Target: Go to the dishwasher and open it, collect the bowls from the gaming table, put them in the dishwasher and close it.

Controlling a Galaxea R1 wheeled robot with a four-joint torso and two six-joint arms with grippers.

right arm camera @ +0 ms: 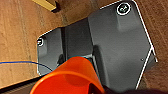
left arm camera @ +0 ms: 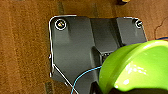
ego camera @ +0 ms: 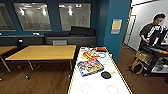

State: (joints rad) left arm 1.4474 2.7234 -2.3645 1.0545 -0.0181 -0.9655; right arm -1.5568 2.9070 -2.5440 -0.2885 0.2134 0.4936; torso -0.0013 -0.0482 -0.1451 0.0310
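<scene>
Bowls were already collected: a green bowl (left arm camera: 135, 67) in the left gripper's grasp, an orange bowl (right arm camera: 68, 77) in the right's, above the wooden floor (left arm camera: 22, 50); loading the dishwasher remained.

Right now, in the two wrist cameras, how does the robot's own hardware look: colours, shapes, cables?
In the left wrist view, a wide dark grey plate with rounded corners carries round silver-ringed fittings, and a thin blue cable crosses it beside a pale thin line. The right wrist view shows a like dark plate with a round fitting, white-edged, and a blue cable.
</scene>
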